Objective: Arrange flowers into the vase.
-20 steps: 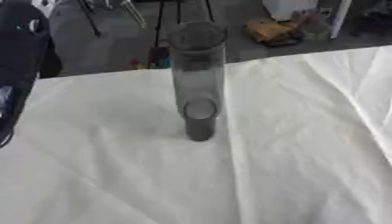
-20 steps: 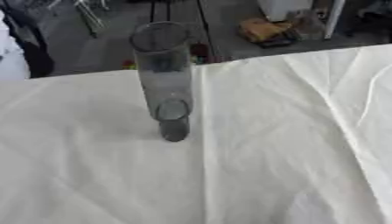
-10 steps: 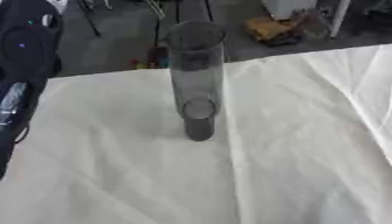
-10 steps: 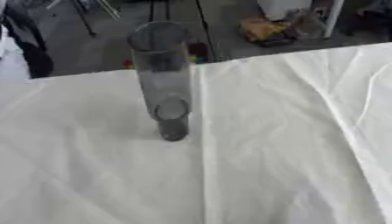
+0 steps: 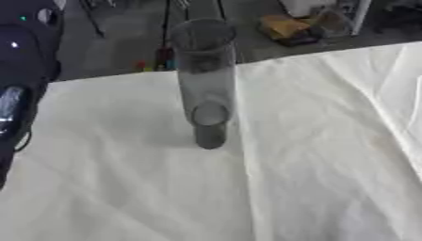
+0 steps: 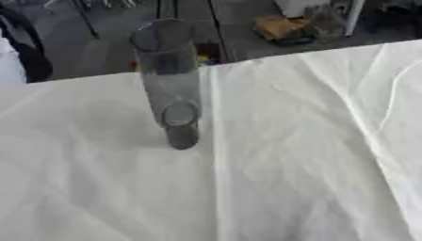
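**A:** Where were the hands at that moment?

**B:** Only the left arm (image 5: 20, 84) showed, a black and silver bulk along the left edge of the left eye view, reaching down over the near-left part of the tabletop. I could not make out a hand on it, so I could not tell whether its fingers were spread or curled. The right hand showed in neither view.

**A:** Was the arm touching anything?

**B:** It held green stems, mostly out of view. It stood well apart from the vase, with bare cloth between them.

**A:** And the vase?

**B:** The vase (image 6: 169, 80) was a tall, clear, grey-tinted glass cylinder standing upright on the tabletop, left of centre and toward the far edge. Its round mouth was open at the top, and its darker base rested on the cloth, throwing a faint shadow to the left. No stems showed inside it.

**A:** What lay under it?

**B:** A white cloth (image 6: 288, 164) covered the tabletop, creased, with one long fold running from the far edge down just to the right of the vase. Beyond the far edge was a grey floor with a yellow-brown object (image 5: 288, 26) on it, too blurred to name.
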You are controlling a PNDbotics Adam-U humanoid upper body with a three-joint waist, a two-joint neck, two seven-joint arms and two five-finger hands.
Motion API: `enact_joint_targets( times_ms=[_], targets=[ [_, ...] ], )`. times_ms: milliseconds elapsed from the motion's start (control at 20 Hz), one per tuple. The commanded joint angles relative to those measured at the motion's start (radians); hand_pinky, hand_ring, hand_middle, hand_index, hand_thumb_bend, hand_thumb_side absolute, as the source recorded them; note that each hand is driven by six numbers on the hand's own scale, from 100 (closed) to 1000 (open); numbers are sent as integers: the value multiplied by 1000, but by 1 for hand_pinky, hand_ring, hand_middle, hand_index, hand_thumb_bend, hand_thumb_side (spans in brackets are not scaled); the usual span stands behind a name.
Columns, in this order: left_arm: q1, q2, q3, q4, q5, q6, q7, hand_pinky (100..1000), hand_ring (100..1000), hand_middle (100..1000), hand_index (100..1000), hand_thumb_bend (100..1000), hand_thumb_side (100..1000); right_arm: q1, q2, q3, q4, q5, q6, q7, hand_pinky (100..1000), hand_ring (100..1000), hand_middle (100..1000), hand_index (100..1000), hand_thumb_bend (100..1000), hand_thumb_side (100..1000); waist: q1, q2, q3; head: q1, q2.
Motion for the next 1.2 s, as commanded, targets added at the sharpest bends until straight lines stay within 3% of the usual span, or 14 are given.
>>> enact_joint_targets(
  times_ms=[50, 500, 1200],
  targets=[
    [-20, 12, -3, -20, -5, -2, -9, 100, 100, 100, 100, 100, 712, -14, -18, 2, -16, -5, -21, -13, 748, 820, 601, 880, 100, 1000, -2, -16, -3, 7, -15],
    [7, 9, -29, -12, -52, 3, -51, 100, 100, 100, 100, 100, 707, -21, -13, 2, -16, -5, -16, -9, 749, 822, 598, 880, 100, 1000, 6, -3, -14, 12, -30],
    [34, 1, -34, -36, -50, -74, -105, 100, 100, 100, 100, 100, 697, -33, -5, 3, -16, -5, -13, -6, 750, 824, 594, 881, 100, 1000, 7, 16, -22, 15, -65]
  ],
)
